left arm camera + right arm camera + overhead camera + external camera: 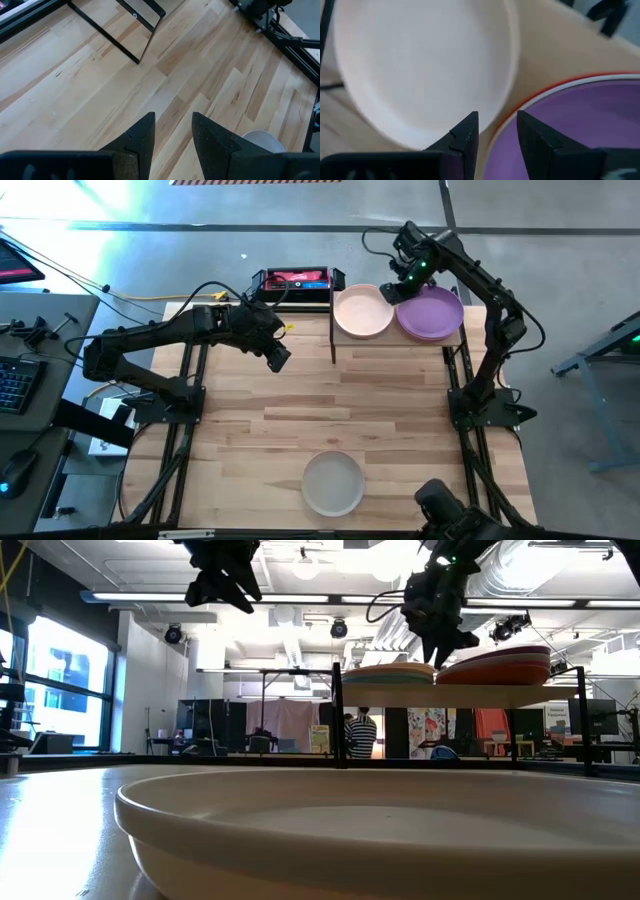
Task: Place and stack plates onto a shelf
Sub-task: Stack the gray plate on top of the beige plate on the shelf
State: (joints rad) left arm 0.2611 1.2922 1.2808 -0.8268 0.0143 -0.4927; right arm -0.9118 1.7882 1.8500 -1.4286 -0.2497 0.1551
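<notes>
Right hand (398,287): fingers parted, empty, poised above the shelf (400,340) between the peach plate (362,311) and the purple plate (431,314). Left hand (279,358): fingers spread, empty, raised over bare worktop (260,430).

Surface: light-wood worktop; open hall with ceiling lights behind.

Shelf: two stacks side by side, peach-topped and purple-topped; an orange-red rim shows under the purple.

Worktop: one pale grey plate (333,483), near edge.

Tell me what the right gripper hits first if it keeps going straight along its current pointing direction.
Likely the purple plate: the right gripper, jaws open, points at its rim where it nears the peach plate on the shelf. Depth is unclear.
</notes>
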